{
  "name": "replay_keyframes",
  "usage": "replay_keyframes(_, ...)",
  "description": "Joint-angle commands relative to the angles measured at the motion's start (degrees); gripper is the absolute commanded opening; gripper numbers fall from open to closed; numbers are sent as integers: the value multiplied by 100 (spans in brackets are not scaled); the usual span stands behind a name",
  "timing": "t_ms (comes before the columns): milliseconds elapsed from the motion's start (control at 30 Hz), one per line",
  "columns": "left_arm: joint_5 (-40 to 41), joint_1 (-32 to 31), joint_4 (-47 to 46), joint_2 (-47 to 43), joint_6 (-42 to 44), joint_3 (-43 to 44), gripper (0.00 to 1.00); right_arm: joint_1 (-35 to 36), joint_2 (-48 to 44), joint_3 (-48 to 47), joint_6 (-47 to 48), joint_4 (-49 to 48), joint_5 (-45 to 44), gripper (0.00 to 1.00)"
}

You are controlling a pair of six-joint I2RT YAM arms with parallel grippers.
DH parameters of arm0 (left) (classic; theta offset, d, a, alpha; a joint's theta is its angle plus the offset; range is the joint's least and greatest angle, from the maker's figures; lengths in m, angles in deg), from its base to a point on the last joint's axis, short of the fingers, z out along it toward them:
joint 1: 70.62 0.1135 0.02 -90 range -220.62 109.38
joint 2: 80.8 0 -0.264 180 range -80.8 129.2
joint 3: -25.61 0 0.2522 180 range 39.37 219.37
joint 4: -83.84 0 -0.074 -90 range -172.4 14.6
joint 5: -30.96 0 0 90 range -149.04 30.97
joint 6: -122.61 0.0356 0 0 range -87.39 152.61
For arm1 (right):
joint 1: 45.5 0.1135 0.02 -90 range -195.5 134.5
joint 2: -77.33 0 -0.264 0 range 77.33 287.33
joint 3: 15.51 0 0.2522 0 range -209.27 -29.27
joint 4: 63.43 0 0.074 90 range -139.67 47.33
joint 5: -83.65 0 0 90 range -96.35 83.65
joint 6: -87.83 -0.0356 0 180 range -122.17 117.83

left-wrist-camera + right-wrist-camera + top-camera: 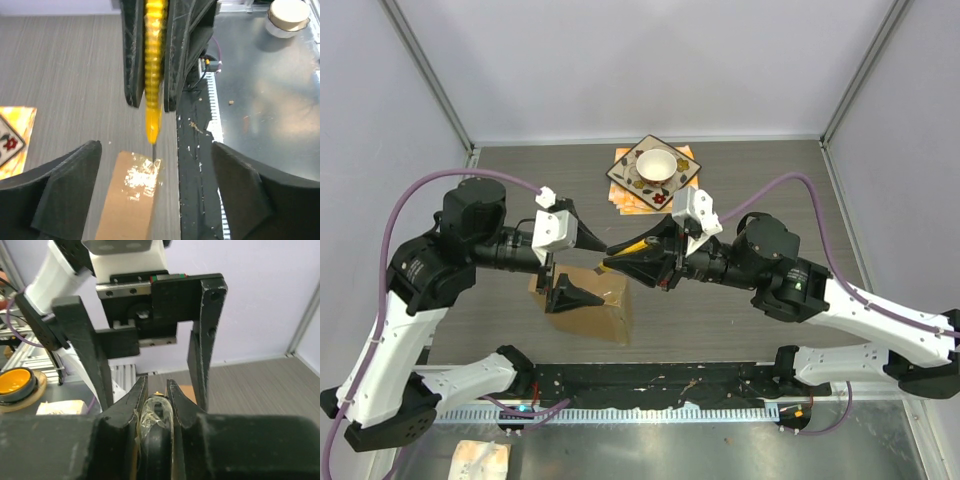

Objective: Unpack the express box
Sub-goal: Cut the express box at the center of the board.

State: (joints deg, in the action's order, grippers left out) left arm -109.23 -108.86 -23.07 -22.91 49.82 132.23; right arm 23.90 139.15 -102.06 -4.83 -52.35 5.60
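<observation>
From above, the express box point(595, 318) lies on the table point(770, 180) just ahead of the arm bases, under the left gripper point(592, 270), whose fingers stand wide apart. The right gripper point(618, 260) is clamped on a yellow tool point(640, 244), and a patterned plate point(620, 172) with a white bowl point(655, 163) sits well behind. In the left wrist view the tool's thin metal tip is in the air well above the box's glossy top, between the spread fingers. The right wrist view shows its own fingers pinching the tool, with the left claw gaping opposite.
</observation>
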Motion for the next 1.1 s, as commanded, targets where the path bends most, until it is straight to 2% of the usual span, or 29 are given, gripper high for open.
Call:
replay_keyframes(0, 1235, -8, 955, -76, 1079, 180, 100, 11, -293, -24, 230, 861, -1067, 1)
replay_keyframes(33, 1458, 1, 1323, -102, 1657, 6, 100, 11, -328, 37, 239, 1013, -1176, 1)
replay_keyframes(133, 2179, 1, 1730, -365, 2686, -644, 100, 11, -662, 448, 230, 1129, -1572, 1)
replay_keyframes(267, 2698, -8, 1504, -735, 3130, -1445, 100, 11, -1101, 907, 187, 1103, -1827, 1)
replay_keyframes(700, 2708, 1, 931, -173, 3324, -1868, 100, 11, -1480, 1636, -24, 971, -1696, 1)
replay_keyframes(800, 2551, 1, 913, -15, 3219, -1641, 100, 11, -1524, 1786, -86, 980, -1538, 1)
replay_keyframes(933, 2234, -78, 1458, 108, 3078, -1104, 100, 11, -1577, 2023, -86, 945, -1616, 1)
replay_keyframes(1067, 2189, -157, 1608, 56, 2972, -884, 100, 11, -1551, 2120, -42, 813, -1678, 1)
